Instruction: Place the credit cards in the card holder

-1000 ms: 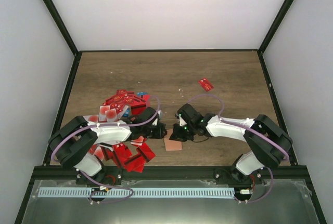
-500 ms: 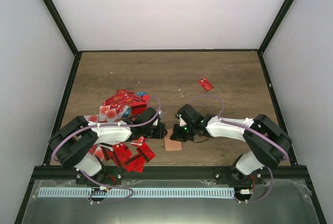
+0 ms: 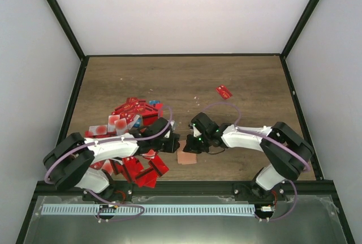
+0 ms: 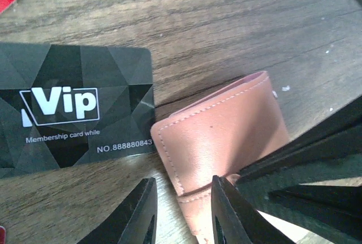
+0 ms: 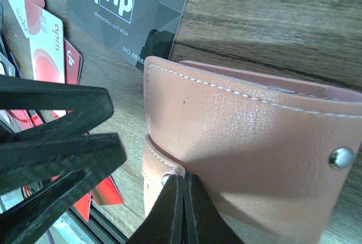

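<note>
The salmon-tan card holder lies closed on the wood table between my two grippers. In the left wrist view my left gripper is open, one finger over the holder's snap tab, the other over bare wood. A black VIP card lies flat beside the holder, touching its corner. In the right wrist view my right gripper is shut, its tips pressed into the seam where the holder's flap meets the tab. The red credit cards lie heaped at the left.
More red cards lie near the front edge under my left arm. A single red card lies apart at the back right. Pink-white cards lie left of the black card. My left gripper's fingers are close to the holder.
My left arm has swung its elbow a little to the left. The card holder has slid slightly left. Both grippers stay at the holder.
</note>
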Robot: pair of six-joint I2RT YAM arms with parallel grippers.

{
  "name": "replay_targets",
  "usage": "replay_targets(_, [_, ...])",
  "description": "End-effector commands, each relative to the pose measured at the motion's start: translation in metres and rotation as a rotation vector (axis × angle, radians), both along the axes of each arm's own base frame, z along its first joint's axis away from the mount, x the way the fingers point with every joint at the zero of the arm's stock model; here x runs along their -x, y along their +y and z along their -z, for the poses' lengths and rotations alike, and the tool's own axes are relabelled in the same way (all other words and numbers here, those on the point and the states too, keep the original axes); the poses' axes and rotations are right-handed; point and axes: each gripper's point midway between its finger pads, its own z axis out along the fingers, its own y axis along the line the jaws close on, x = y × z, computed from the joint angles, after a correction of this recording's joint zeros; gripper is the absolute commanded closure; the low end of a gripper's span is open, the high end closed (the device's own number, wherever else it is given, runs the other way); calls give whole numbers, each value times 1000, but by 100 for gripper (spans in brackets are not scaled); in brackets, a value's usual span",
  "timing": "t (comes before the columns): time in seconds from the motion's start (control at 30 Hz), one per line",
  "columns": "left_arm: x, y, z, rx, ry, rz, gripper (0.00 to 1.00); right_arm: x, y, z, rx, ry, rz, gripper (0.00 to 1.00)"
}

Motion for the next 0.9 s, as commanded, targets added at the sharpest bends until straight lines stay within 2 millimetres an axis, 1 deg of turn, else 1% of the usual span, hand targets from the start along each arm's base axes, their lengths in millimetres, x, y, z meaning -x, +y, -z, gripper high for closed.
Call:
replay_targets(0.0, [-3, 1, -17, -16, -54, 25, 71, 25, -74, 73, 394, 87, 35, 99])
replay_targets(0.1, [-3, 4, -20, -22, -61, 19, 71, 22, -67, 64, 365, 73, 18, 99])
replay_targets(0.17, [-2, 5, -23, -18, -66, 19, 71, 16, -58, 49, 323, 43, 7, 98])
replay_targets(0.2, [-2, 5, -24, -16, -68, 17, 71, 12, -50, 39, 288, 26, -1, 96])
replay_targets(0.3, [-5, 8, -31, -16, -87, -1, 70, -2, -24, 0, 162, -47, -32, 82])
replay_targets(0.33, [-6, 10, -34, -19, -98, -9, 68, -6, -16, -14, 124, -76, -44, 77])
replay_targets(0.4, [-11, 14, -44, -27, -129, -32, 61, -16, -4, -42, 67, -138, -63, 67])
replay_targets(0.43, [-14, 16, -50, -30, -148, -43, 57, -20, 0, -55, 45, -169, -69, 60])
replay_targets(0.5, [-21, 20, -65, -40, -194, -69, 44, -32, 5, -82, 9, -247, -74, 41])
replay_targets(0.53, [-26, 24, -74, -52, -223, -85, 34, -38, 5, -97, -7, -293, -67, 31])
replay_targets(0.57, [-31, 27, -84, -62, -254, -105, 24, -45, 3, -109, -8, -334, -54, 22])
replay_targets(0.6, [-36, 30, -92, -78, -284, -118, 10, -52, 0, -121, -10, -378, -42, 13])
replay_targets(0.63, [-42, 35, -102, -97, -318, -143, 1, -59, -5, -134, -12, -421, -26, 2])
replay_targets(0.73, [-57, 49, -131, -145, -412, -208, 0, -80, -25, -168, -12, -536, 43, 0])
replay_targets(0.8, [-66, 57, -152, -155, -484, -252, 0, -94, -44, -186, 5, -608, 109, 0])
replay_targets(0.87, [-73, 61, -177, -139, -565, -275, 0, -105, -61, -208, 18, -703, 168, 0])
